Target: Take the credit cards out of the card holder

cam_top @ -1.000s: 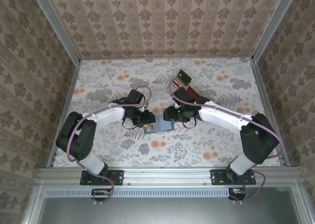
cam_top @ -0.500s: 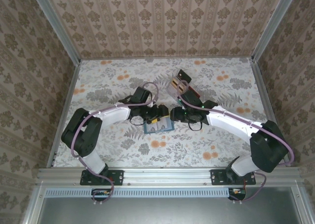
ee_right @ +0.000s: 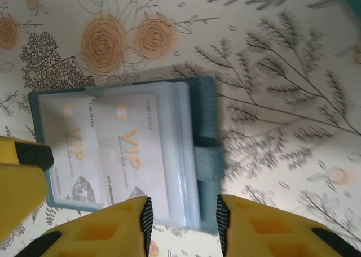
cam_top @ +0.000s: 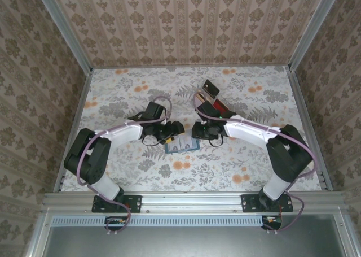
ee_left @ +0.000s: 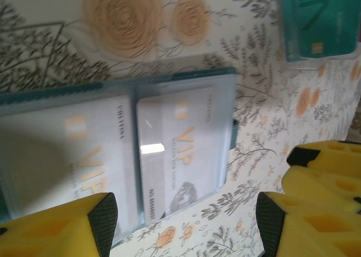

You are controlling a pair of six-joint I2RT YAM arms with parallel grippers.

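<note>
The teal card holder lies open on the floral table, between the two grippers. Clear sleeves inside it hold pale credit cards printed "VIP". My left gripper hovers at the holder's left end, open, with a sleeved card in view between its pads. My right gripper stands at the right end. Its jaws are a narrow gap apart and straddle the sleeve stack and the teal strap edge without clamping them. Another teal card lies loose on the table beyond the holder.
A dark card and a red one lie on the table behind the right arm. The right gripper's yellow fingers come into the left wrist view. Walls close the table on three sides.
The left jaws have opened wider than a second ago. The right jaws have narrowed around the holder's right edge. Both arms were further right half a second ago and have moved left again.
</note>
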